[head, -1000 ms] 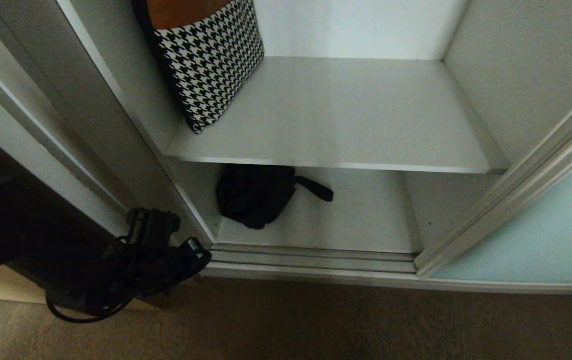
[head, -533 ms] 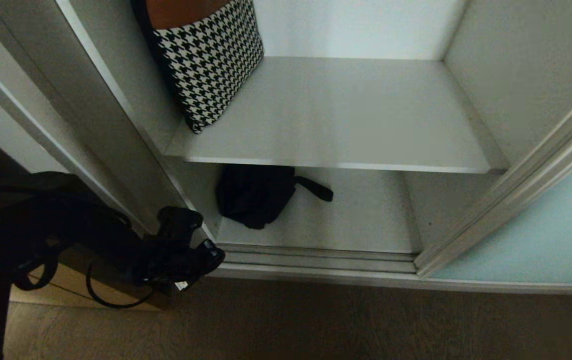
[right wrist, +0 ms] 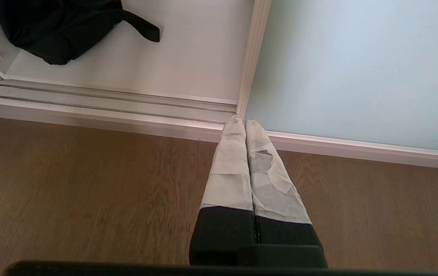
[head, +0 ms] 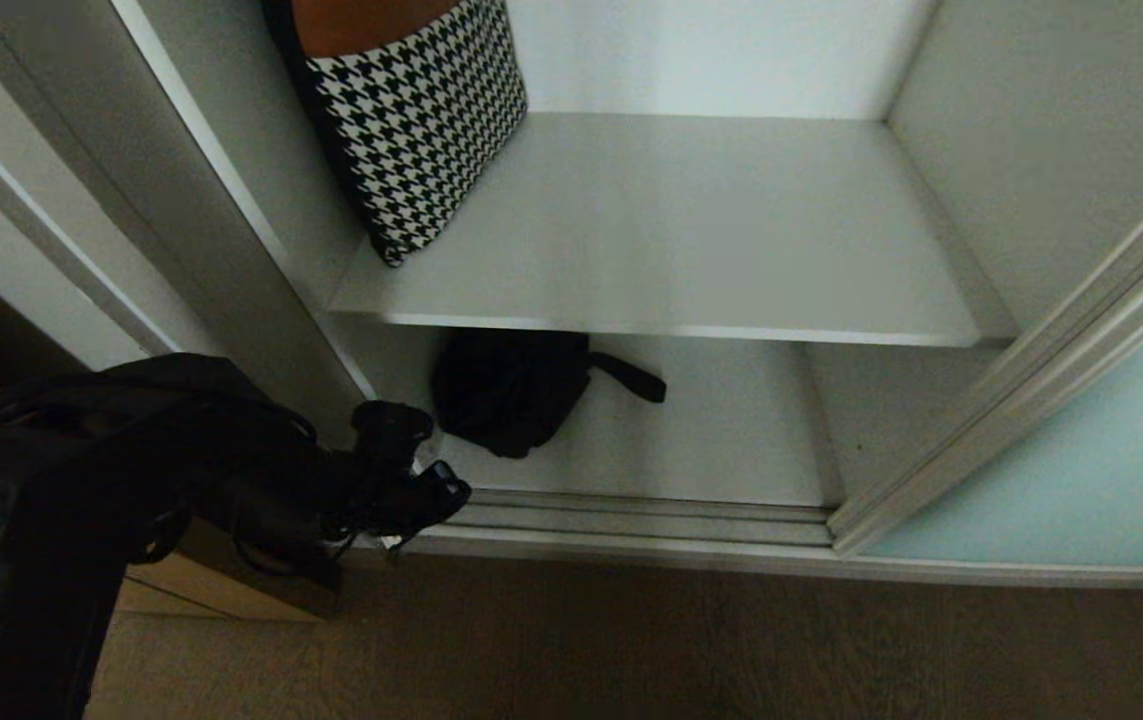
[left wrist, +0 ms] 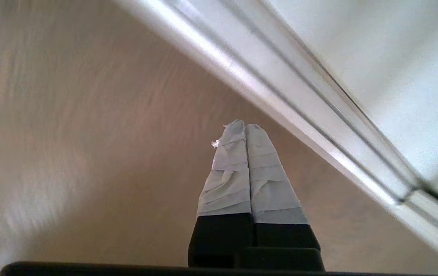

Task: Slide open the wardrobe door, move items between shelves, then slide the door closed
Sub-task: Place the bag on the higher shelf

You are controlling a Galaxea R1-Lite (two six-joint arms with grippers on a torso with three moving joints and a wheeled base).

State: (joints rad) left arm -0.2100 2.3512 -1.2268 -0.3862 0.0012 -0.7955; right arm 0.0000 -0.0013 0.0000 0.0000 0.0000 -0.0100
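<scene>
Head view: houndstooth bag point(head: 421, 120) on upper shelf point(head: 691, 230), black pouch point(head: 506, 390) below. Left gripper point(head: 431, 490) pressed together near floor track point(head: 631, 515). Right wrist view alone: right gripper point(right wrist: 245, 124) pressed together, sliding wardrobe door point(right wrist: 356, 65) beyond.

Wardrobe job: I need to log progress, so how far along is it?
Done: the door is slid aside to the right, leaving the shelves open. In hand: the left gripper, shut and empty, is low by the floor track, near the black bag on the bottom shelf. The right gripper hangs shut over the floor. Left: no item looks moved yet; the door is still to close.
</scene>
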